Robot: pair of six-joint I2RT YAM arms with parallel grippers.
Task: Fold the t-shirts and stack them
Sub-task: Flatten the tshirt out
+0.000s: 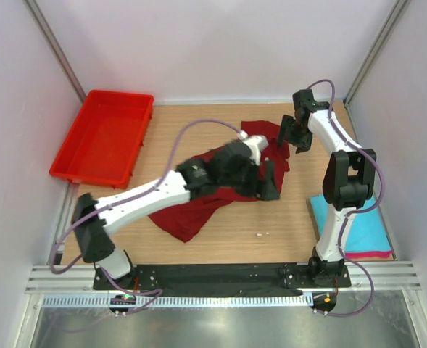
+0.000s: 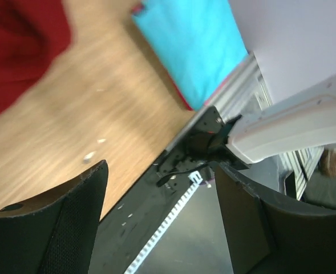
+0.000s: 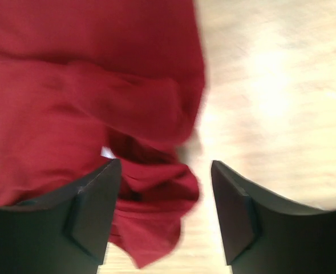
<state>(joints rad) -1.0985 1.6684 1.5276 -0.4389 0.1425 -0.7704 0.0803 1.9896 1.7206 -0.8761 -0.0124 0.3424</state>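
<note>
The maroon t-shirt (image 1: 188, 214) lies unfolded and rumpled in the middle of the table (image 1: 271, 232), its long axis slanting from near-left to far-right. At the far-right end the right claw (image 3: 168, 211) hangs just over the cloth's edge, jaws wide apart and holding nothing. A bunched fold of the shirt sits between its fingers, closer to the left one, with bare wood under the other. The left claw (image 2: 159, 222) is likewise wide open and empty (its camera looks across the wood towards the near-right corner, not down at the cloth). From above it sits over the shirt's right edge, a little nearer than the right claw. Both are by the same end, and the right looks better placed for a pinch. The turquoise t-shirt (image 1: 362, 228) lies folded at the near right, well apart, with the pink t-shirt (image 1: 376, 255) showing only as an edge beneath it.
</note>
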